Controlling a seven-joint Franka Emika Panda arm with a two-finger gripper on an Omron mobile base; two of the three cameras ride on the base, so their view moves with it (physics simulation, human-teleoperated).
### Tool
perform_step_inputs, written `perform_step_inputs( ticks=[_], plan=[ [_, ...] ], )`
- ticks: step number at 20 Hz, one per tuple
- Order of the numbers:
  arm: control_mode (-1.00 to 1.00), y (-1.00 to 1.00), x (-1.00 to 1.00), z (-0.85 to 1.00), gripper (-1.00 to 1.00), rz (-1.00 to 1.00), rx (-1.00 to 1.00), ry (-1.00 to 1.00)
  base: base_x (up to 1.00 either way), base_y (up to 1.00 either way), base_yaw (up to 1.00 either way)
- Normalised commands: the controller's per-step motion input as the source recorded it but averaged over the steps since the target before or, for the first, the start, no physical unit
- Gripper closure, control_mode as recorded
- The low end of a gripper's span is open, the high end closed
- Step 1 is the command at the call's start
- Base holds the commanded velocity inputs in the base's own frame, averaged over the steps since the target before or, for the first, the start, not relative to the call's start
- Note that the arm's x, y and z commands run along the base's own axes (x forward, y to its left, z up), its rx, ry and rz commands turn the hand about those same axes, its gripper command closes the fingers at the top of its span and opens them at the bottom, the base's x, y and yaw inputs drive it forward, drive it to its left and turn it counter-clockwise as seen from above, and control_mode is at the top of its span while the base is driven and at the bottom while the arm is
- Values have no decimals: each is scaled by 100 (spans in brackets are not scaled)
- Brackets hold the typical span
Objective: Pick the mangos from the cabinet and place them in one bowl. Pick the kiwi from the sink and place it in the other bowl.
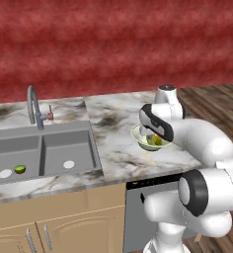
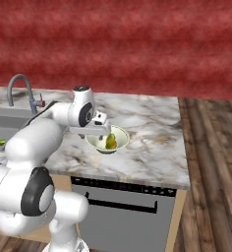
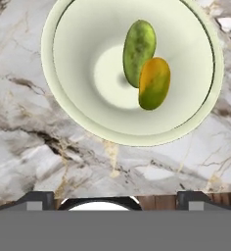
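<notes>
Below the spread gripper (image 3: 115, 198), both unlabelled mangos (image 3: 146, 66) lie in the cream bowl (image 3: 78, 98).

Two mangos (image 3: 146, 66), one bowl (image 3: 83, 105), one kiwi (image 1: 20, 169), one sink (image 1: 44, 148).

Arm bent forward, hand (image 3: 115, 200) pointing down, fingers apparently spread wide, empty.

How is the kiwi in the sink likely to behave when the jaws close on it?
The kiwi looks small and halved, cut face up, so it would probably rock on the flat basin floor of the sink if nudged off-centre. Lying beside a white drain, it might settle against that. It looks light for its size, and its smooth rendered skin could slip unless gripped squarely.
</notes>
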Motion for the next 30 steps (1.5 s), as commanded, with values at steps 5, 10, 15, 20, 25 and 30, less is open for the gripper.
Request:
perform_step_inputs(
  ticks=[5,10,15,20,25,30],
  plan=[
    [-100,8,-19,-30,-100,-1,0,0,0,0,0],
    [-100,0,18,-22,-100,0,0,1,0,0,0],
    [-100,0,8,-3,-100,-3,0,3,0,0,0],
    [-100,0,0,0,-100,0,0,0,0,0,0],
    [-100,3,0,0,-100,0,0,0,0,0,0],
    [100,0,0,0,-100,0,0,0,-2,41,1]
  ],
)
